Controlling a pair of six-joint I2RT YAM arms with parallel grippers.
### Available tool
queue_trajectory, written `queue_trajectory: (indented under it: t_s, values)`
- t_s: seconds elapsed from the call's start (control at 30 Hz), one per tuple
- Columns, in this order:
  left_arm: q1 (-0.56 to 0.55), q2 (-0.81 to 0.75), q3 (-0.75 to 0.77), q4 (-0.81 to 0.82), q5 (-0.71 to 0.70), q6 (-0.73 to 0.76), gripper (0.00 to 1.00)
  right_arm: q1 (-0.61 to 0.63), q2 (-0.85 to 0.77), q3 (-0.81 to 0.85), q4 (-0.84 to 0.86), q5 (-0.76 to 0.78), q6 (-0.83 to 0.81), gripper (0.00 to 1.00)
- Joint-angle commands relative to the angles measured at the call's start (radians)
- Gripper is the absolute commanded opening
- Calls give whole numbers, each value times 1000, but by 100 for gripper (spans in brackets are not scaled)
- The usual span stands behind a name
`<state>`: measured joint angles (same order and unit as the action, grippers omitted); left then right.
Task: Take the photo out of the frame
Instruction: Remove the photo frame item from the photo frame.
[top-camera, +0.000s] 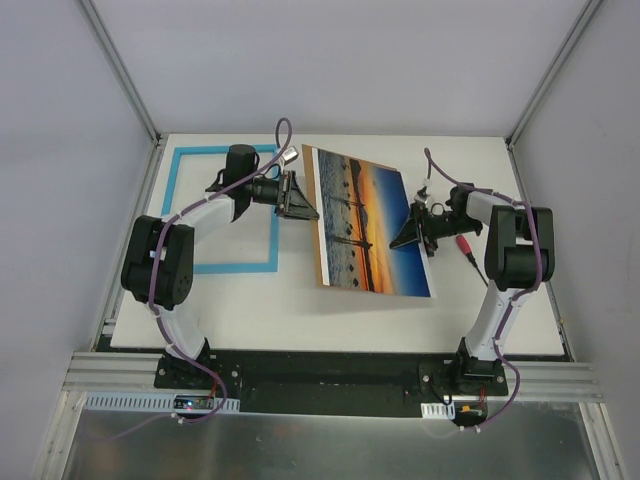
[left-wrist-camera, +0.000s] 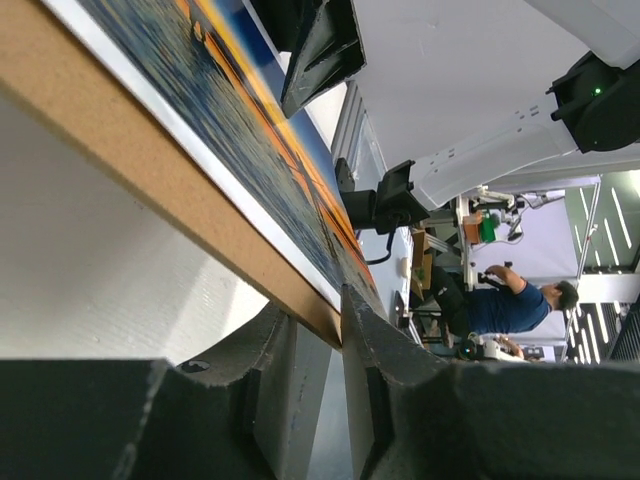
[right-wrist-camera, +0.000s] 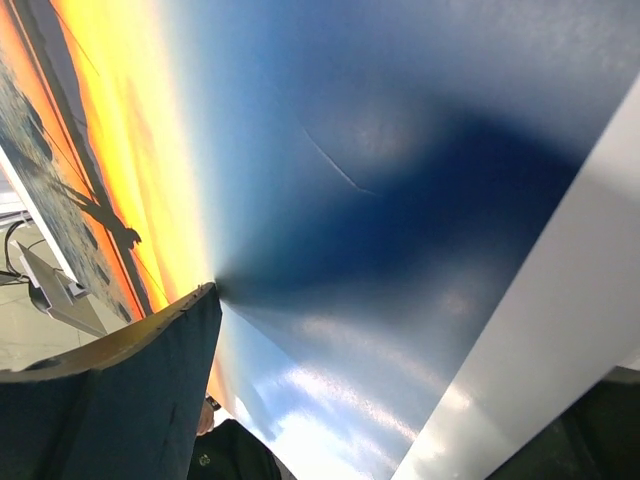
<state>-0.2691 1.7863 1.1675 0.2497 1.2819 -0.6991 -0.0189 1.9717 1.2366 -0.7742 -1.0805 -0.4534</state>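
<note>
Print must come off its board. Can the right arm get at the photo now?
Likely yes: the right hand sits open at the right edge of the photo, nothing between; the left hand pinches the backing board opposite.

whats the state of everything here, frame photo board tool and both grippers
frame: flat on the table, empty, table showing through its opening
photo: out of the frame, face up on the backing board
backing board: under the photo
left gripper: nearly closed around the board's left edge, grip unclear
right gripper: open at the photo's right edge
screwdriver: lying by the right arm
</note>
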Motion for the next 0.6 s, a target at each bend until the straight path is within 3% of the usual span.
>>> queue_trajectory:
  t_s: [0.0,0.23,0.57]
  values:
    - [25,-70,9,34,45,15,21,-13,1,38,-11,-21,-14,79]
    - [39,-62,18,-18,36,58,0,-18,4,35,-4,-2,-8,79]
    - [85,-65,27,-84,2,98,0,-27,4,31,3,19,1,77]
